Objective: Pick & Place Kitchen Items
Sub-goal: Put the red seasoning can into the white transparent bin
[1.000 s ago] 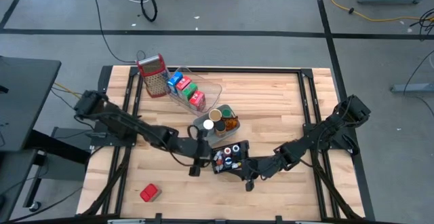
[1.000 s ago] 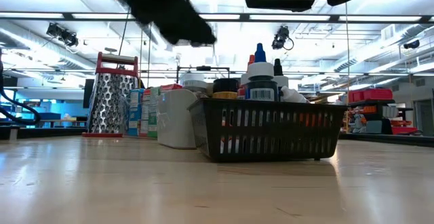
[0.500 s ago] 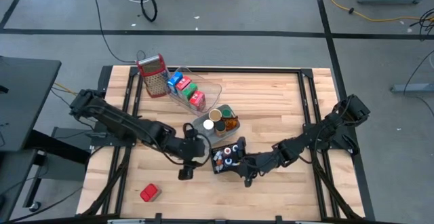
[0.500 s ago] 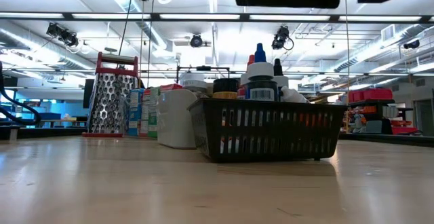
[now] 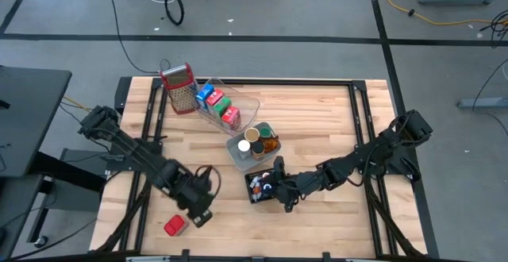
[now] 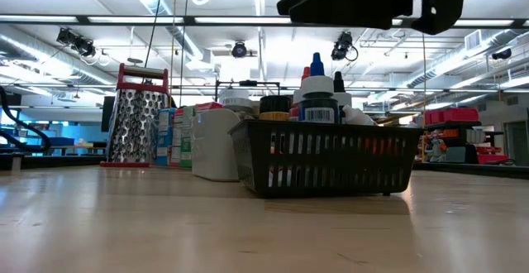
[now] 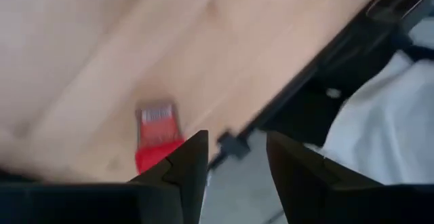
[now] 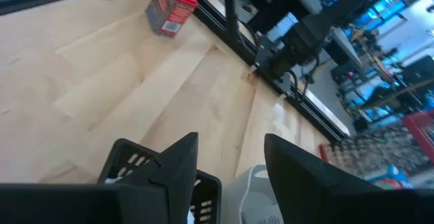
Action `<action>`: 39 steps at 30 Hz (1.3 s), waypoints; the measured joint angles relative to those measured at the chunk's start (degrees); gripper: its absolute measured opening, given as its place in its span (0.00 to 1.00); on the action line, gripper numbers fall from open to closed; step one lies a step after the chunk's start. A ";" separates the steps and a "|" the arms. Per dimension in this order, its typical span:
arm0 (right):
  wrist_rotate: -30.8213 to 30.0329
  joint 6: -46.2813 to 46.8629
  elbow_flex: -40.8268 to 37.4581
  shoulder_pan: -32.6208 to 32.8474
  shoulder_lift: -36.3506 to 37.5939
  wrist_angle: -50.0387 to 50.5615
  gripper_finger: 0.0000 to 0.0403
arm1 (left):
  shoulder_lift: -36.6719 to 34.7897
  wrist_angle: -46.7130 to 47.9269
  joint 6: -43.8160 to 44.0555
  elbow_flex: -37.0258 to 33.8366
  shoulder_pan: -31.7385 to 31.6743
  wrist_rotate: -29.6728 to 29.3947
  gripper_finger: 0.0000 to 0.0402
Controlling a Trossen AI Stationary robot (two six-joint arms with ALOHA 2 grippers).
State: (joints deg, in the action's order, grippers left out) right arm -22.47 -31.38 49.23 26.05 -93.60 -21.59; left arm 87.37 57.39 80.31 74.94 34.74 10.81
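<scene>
Two pincers, two jobs, by the look of it. Directly above the black tray (image 6: 331, 161): right pincer (image 5: 279, 194), fingers standing moderately apart with nothing between them, probably placed there to pick from or drop into the crowd of small bottles and caps (image 6: 318, 99) packed inside. Well off to the front-left of the black tray, near the counter (image 5: 317, 119) edge: left pincer (image 5: 200, 217), likewise parted and empty, aimed down just beside a lone red-lidded container standing upright and apart from everything else. Judged to be the item next in line, hence the approach, still high, with fingers already spread enough to straddle it. Not yet touching, as far as can be told. Just behind the black tray: one grey tray (image 5: 236, 152) holding what look like about five round jars or cans, kept together as sorted goods. Farther behind and to the left of the black tray: one clear tray (image 5: 252, 102) with about four cartons in a row, blue, green and red, standing close so as to fit. Beyond that again, farthest back-left of the black tray: one metal grater (image 5: 179, 87) with a red top, upright. Bottles and caps in the black tray too many and too small to count.
</scene>
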 joint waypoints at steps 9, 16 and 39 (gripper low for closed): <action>6.24 -2.35 0.00 -3.18 0.01 -0.98 0.45 | 0.00 0.14 14.27 -3.59 8.48 -0.40 0.44; 9.63 -2.08 0.00 -4.86 0.02 -1.54 0.45 | 0.00 0.06 20.21 -7.68 11.25 4.43 0.58; 10.04 -0.81 0.00 -4.97 0.02 -1.52 0.45 | 0.02 -15.15 25.61 -16.27 13.90 13.15 0.70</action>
State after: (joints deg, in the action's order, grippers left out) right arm -12.43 -32.18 49.23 21.08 -93.58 -23.12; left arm 87.39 42.24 105.92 58.67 48.64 23.96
